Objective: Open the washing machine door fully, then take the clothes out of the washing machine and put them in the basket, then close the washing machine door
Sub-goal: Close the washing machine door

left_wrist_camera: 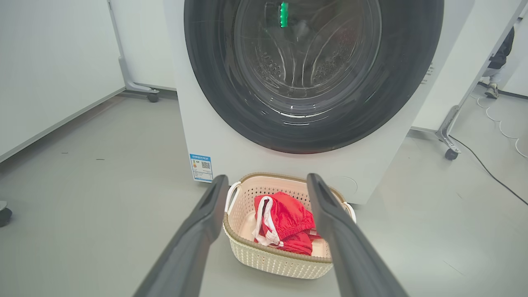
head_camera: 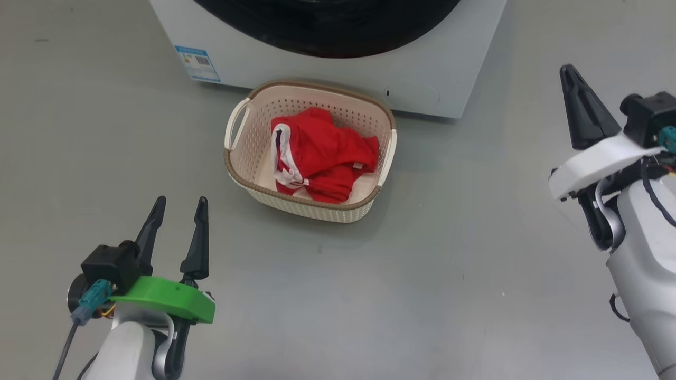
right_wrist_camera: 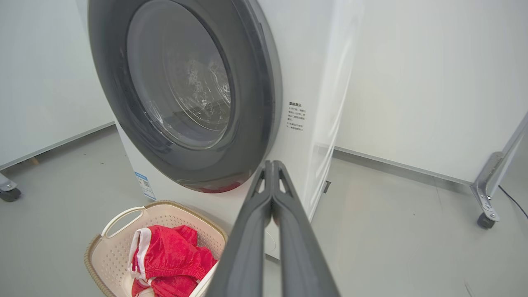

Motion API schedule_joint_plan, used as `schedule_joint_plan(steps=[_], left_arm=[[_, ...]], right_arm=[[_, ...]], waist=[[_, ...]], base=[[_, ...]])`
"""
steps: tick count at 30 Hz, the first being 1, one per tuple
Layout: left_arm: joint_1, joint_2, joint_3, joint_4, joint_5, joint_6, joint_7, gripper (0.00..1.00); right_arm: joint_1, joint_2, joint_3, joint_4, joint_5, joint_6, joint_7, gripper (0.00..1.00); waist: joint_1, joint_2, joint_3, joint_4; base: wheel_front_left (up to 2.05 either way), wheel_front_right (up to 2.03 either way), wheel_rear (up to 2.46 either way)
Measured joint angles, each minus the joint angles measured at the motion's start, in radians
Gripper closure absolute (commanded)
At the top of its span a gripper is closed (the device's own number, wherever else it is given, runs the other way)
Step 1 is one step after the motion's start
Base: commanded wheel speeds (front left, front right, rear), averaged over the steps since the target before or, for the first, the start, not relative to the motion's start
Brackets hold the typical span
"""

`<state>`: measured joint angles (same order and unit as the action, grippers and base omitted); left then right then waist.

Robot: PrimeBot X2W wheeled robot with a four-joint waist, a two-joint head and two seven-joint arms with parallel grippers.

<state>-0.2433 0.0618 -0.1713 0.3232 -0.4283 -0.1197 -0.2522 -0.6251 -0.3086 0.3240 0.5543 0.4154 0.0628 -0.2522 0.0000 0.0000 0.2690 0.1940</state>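
Observation:
The red clothes [head_camera: 322, 155] with white trim lie inside the cream basket [head_camera: 240, 169] on the floor, just in front of the white washing machine [head_camera: 422, 74]. The round black-rimmed door [left_wrist_camera: 396, 90] lies flat against the machine's front, its glass bowl [left_wrist_camera: 305, 53] showing the steel drum behind. My left gripper [head_camera: 179, 203] hovers open and empty at the lower left, short of the basket [left_wrist_camera: 272, 260], clothes [left_wrist_camera: 284, 220] between its fingers' line of sight. My right gripper [head_camera: 570, 74] is shut on nothing, off to the right of the machine [right_wrist_camera: 305, 82]; basket [right_wrist_camera: 115, 247] and clothes [right_wrist_camera: 171, 258] lie lower left.
Grey floor surrounds the basket. White panels on wheeled metal feet [left_wrist_camera: 449, 152] stand behind and beside the machine. A black cable [left_wrist_camera: 486, 169] runs across the floor at the right. A person's foot [left_wrist_camera: 491, 90] shows far back right.

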Motion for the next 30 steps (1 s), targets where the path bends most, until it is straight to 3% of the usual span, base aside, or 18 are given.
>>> schedule_joint_plan(steps=[13, 24, 26, 27, 30], left_arm=[[0.082, 0.000, 0.018, -0.012, 0.010, 0.000, 0.000, 0.00], [0.112, -0.002, 0.019, -0.042, 0.034, -0.001, 0.000, 0.00], [0.113, -0.002, 0.019, -0.044, 0.036, -0.001, 0.000, 0.00], [0.114, -0.002, 0.019, -0.046, 0.036, -0.001, 0.000, 0.00], [0.122, -0.003, 0.023, -0.050, 0.043, -0.001, 0.000, 0.00]], right_arm=[[0.255, 0.024, -0.122, -0.112, 0.033, -0.058, 0.000, 1.00], [0.417, 0.073, -0.180, -0.258, 0.021, -0.103, 0.000, 1.00], [0.446, 0.088, -0.188, -0.279, 0.021, -0.109, 0.000, 0.53], [0.458, 0.094, -0.190, -0.290, 0.017, -0.110, 0.000, 0.00], [0.495, 0.109, -0.206, -0.332, 0.004, -0.118, 0.000, 0.00]], waist=[[0.0000, 0.0000, -0.156, -0.125], [0.0000, 0.0000, -0.211, -0.174], [0.0000, 0.0000, -0.215, -0.176], [0.0000, 0.0000, -0.216, -0.177], [0.0000, 0.0000, -0.222, -0.181]], base=[[0.00, 0.00, 0.00], [0.00, 0.00, 0.00], [0.00, 0.00, 0.00], [0.00, 0.00, 0.00], [0.00, 0.00, 0.00]])
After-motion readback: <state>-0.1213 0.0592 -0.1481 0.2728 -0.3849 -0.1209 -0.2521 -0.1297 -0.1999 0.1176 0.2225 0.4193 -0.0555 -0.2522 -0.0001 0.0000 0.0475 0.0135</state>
